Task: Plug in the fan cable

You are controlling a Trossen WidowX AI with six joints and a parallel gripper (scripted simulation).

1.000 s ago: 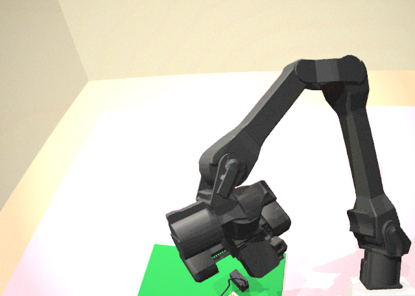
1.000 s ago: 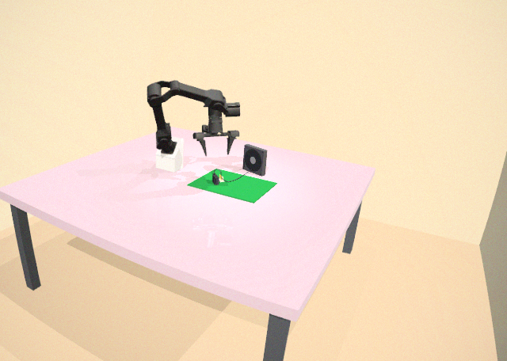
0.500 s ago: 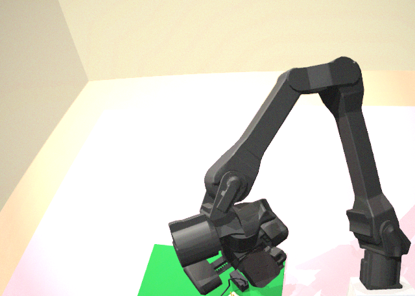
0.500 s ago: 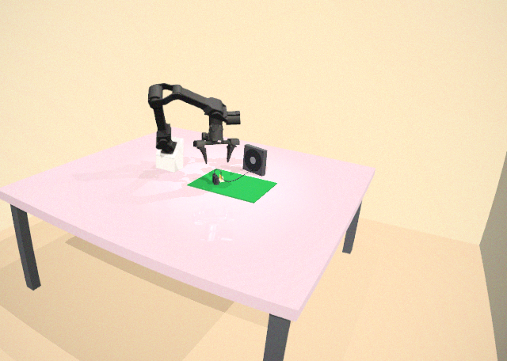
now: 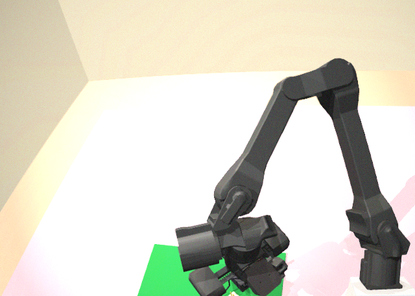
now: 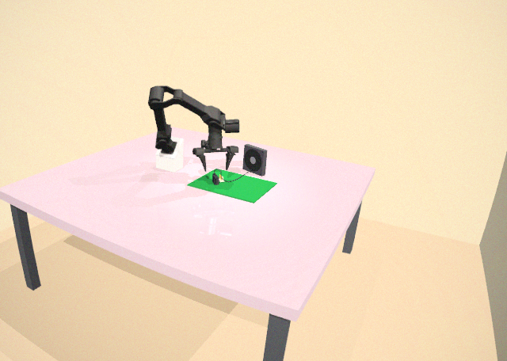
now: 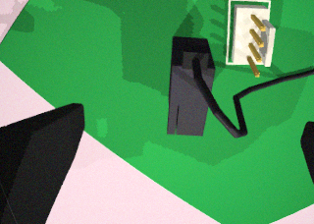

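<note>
A dark plug (image 7: 188, 89) (image 6: 215, 180) lies on the green board (image 7: 98, 41) (image 6: 245, 187) (image 5: 161, 272), just left of the white four-pin header (image 7: 250, 34) (image 6: 221, 178) and apart from it. The header's gold pins are bare. The black cable (image 7: 262, 89) (image 6: 235, 177) runs from the plug to the fan (image 6: 254, 159), which stands upright behind the board. My gripper (image 7: 200, 125) (image 6: 215, 167) (image 5: 234, 286) is open and empty. It hangs a little above the plug with a finger on each side and touches nothing. In the top view the wrist hides the plug.
The arm's white base block (image 6: 169, 161) stands on the pink table (image 6: 163, 226) left of the board. The board's near corner and edge show in the wrist view, with table beyond.
</note>
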